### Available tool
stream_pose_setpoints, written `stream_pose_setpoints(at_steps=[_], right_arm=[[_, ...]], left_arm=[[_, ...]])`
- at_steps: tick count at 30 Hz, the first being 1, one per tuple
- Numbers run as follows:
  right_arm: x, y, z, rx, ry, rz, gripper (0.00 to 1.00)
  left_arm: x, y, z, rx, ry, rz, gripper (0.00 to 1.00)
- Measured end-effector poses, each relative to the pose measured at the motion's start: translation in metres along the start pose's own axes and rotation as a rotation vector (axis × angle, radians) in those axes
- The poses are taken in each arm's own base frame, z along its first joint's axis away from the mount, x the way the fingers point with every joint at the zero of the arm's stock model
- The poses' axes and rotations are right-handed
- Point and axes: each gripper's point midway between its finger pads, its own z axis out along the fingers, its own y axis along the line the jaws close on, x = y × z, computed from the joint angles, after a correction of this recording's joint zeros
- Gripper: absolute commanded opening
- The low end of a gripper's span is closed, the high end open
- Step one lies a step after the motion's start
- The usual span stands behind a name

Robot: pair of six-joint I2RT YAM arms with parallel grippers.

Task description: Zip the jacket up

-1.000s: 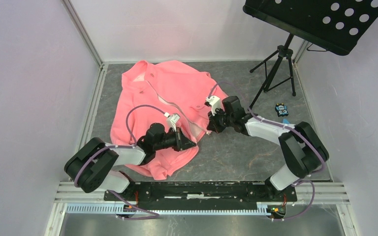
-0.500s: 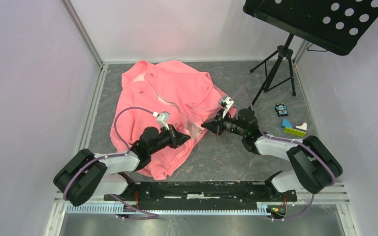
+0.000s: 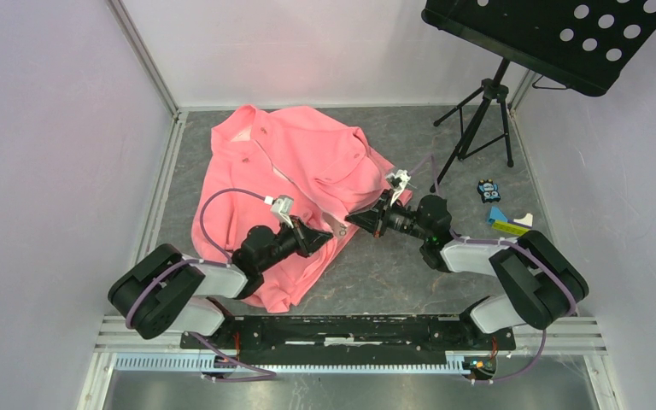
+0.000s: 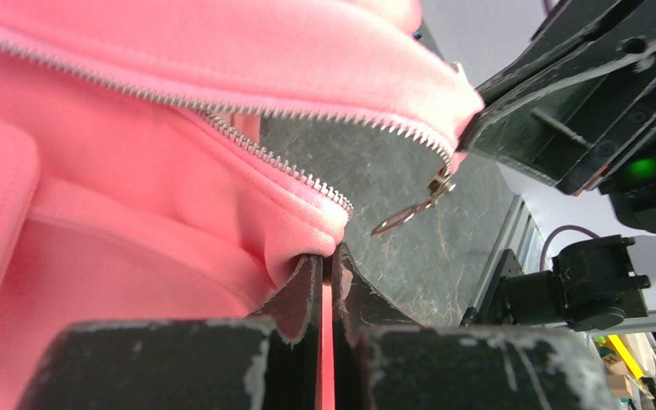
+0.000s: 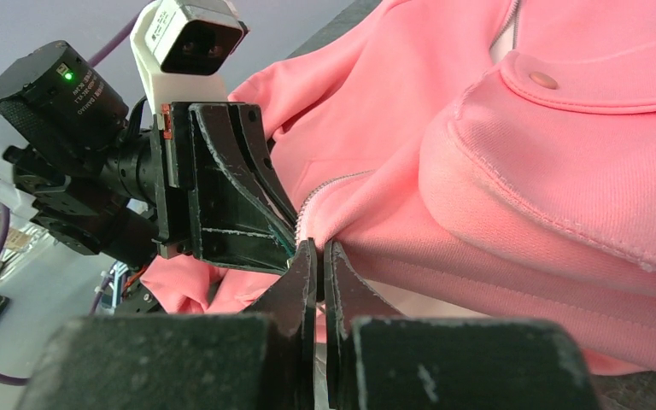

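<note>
The coral-pink jacket (image 3: 295,166) lies on the grey table, collar at the back, front open. My left gripper (image 3: 327,237) is shut on the bottom corner of one front edge (image 4: 312,224), below the pale zipper teeth (image 4: 265,158). My right gripper (image 3: 352,219) is shut on the bottom corner of the other front edge (image 5: 367,222). The metal zipper pull (image 4: 412,209) hangs from that corner, just off the right gripper's black body (image 4: 581,102). The two grippers face each other, a short gap apart. The left gripper also shows in the right wrist view (image 5: 286,226).
A black music stand (image 3: 487,94) stands at the back right on a tripod. A small black toy (image 3: 488,190) and a blue and yellow block (image 3: 508,222) lie at the right. White walls close the table at left and back.
My right arm rose and turned its gripper, lifting its front edge of the jacket near the left gripper. My left gripper shifted slightly with its hem corner.
</note>
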Motion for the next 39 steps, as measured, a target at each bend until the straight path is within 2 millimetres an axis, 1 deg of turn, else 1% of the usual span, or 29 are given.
stream_pose_setpoints(at_steps=[2, 7, 19, 30, 39], right_arm=[[0.000, 0.002, 0.001, -0.012, -0.002, 0.007, 0.00], [0.002, 0.008, 0.004, -0.047, -0.012, 0.049, 0.00], [0.002, 0.012, -0.002, -0.059, -0.043, 0.072, 0.00], [-0.002, 0.014, -0.005, -0.067, -0.071, 0.077, 0.00], [-0.004, 0.013, -0.005, -0.065, -0.078, 0.076, 0.00]], left_arm=[[-0.005, -0.006, 0.002, 0.029, -0.026, 0.008, 0.02], [-0.009, -0.014, 0.005, 0.077, -0.050, 0.019, 0.02], [-0.009, -0.030, 0.007, 0.165, -0.061, 0.037, 0.02], [-0.009, -0.032, 0.001, 0.181, -0.076, 0.042, 0.02], [-0.020, -0.039, -0.003, 0.201, -0.122, 0.043, 0.02]])
